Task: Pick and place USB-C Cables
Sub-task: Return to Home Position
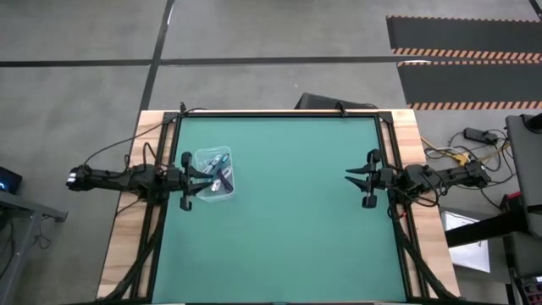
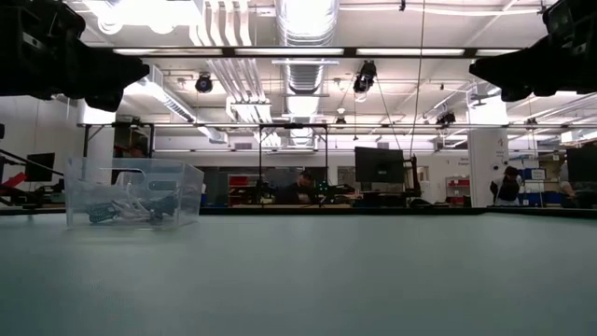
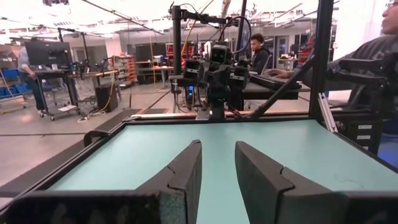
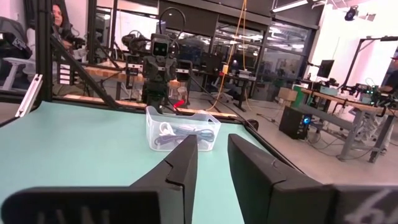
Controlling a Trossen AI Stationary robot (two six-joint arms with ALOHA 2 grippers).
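A clear plastic bin (image 1: 217, 174) stands on the green table near its left edge. It also shows in the low view (image 2: 135, 193) and the right wrist view (image 4: 182, 129). Several USB-C cables (image 1: 219, 175) lie inside it: white coiled ones (image 4: 165, 129) and dark bundles (image 4: 188, 134). My left gripper (image 1: 203, 174) is open and empty, raised above the bin's left rim and pointing toward the table's right edge. The bin does not show in the left wrist view, where the fingers (image 3: 217, 180) stand apart. My right gripper (image 1: 352, 175) is open and empty near the table's right edge, pointing toward the bin.
Black frame rails (image 1: 279, 113) run along the table's far, left and right edges. The green mat (image 1: 288, 220) between the two grippers and toward the near edge is bare. People sit at benches (image 2: 300, 189) in the room beyond the table.
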